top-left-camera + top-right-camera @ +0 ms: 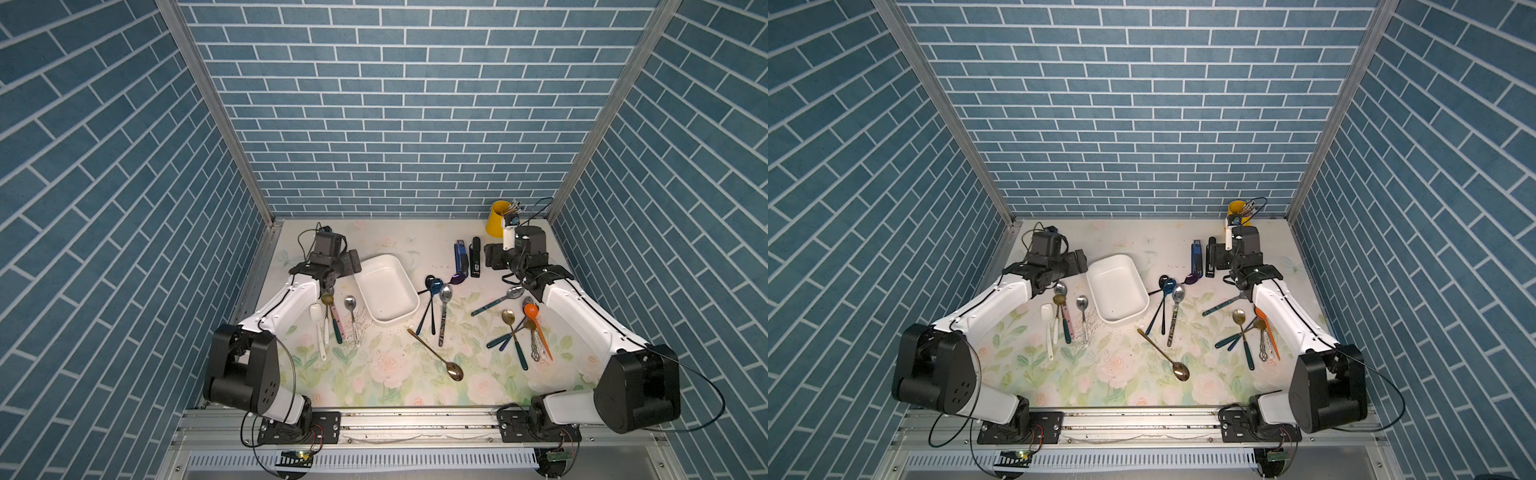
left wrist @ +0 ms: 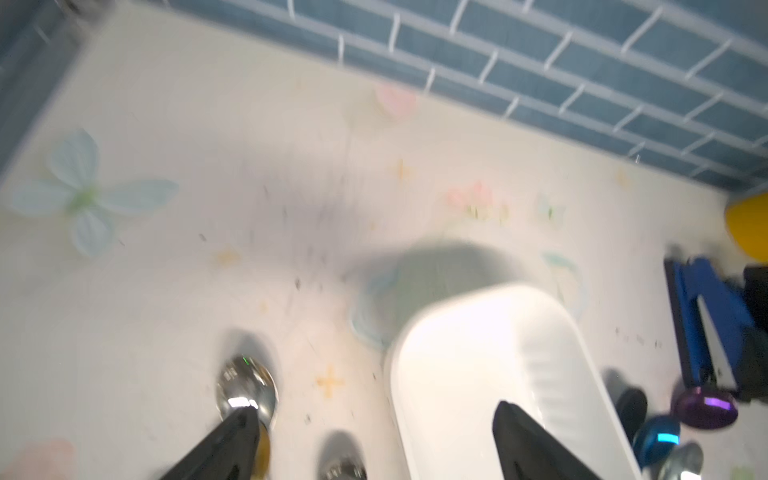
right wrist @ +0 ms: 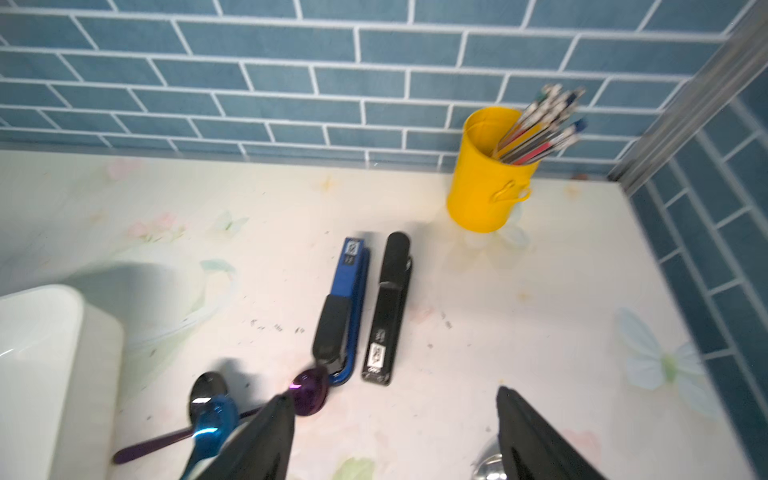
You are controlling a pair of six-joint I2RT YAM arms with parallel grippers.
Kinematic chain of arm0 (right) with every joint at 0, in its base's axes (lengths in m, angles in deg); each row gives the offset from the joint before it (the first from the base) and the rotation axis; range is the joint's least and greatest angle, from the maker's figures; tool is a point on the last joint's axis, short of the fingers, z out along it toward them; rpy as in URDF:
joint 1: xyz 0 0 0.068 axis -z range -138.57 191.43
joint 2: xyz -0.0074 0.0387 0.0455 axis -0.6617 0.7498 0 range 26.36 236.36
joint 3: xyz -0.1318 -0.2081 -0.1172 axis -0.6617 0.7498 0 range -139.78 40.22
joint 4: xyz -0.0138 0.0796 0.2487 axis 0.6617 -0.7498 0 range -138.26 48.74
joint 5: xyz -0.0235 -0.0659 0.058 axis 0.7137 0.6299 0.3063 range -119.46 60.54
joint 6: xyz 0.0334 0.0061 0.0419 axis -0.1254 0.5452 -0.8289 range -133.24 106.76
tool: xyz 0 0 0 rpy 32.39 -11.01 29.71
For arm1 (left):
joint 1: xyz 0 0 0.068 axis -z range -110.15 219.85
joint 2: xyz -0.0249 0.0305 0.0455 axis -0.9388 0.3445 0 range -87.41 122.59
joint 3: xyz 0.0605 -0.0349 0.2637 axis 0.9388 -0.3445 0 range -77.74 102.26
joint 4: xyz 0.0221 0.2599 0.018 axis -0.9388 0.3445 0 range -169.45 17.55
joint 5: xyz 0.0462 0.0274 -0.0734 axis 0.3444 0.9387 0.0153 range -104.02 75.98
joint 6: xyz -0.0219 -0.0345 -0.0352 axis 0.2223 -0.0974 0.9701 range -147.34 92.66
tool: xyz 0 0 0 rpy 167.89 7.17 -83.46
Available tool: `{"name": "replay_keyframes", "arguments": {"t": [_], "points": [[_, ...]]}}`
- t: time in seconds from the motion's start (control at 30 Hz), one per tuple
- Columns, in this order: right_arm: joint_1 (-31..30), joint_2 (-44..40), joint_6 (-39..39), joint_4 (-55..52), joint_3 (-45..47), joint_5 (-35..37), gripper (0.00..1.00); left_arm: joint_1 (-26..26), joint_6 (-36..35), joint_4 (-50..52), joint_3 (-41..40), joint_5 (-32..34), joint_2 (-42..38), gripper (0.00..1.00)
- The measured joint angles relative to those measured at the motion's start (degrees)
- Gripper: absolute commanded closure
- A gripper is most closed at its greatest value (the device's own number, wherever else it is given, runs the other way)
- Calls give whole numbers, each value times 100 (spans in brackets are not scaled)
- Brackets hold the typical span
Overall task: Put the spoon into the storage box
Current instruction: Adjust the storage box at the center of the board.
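Both claws are released and empty. My left claw (image 2: 374, 409) hangs beside the storage box (image 1: 386, 291), and my right claw (image 3: 395, 394) is near the blue stapler (image 3: 345, 291) by the desk's far edge. The box sits empty, left of middle toward the far edge, with spoons lying on either side of it. I'd take the silver spoon (image 2: 246, 388) nearest my left claw, pinch its handle squarely and lift it clear of the rim. The left wrist view is blurred, and that handle is cut off.

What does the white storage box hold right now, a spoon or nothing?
Empty. Both top views show only the bare white floor of the storage box; the spoons all lie outside it on the table.
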Motion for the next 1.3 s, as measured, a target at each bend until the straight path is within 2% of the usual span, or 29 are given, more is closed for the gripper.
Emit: {"name": "replay_keyframes", "arguments": {"t": [0.13,0.27,0.5,0.7,1.07,1.3], "points": [[-190,188,-651,-560,-17,-76,29,304,254,435,-59,-170,195,12],[-579,372,-1187,-1005,-17,-81,29,376,354,601,-70,-245,385,21],[-1381,785,-1709,-1419,-17,-44,29,518,254,903,-70,-258,776,46],[-1757,1176,-1937,-1502,-17,-15,30,533,31,1093,-63,-140,848,62],[-2142,1650,-2299,-1523,26,61,36,533,-398,1458,79,236,861,65],[-2249,1843,-2457,-1502,208,118,41,535,-409,1510,79,177,811,53]]}}
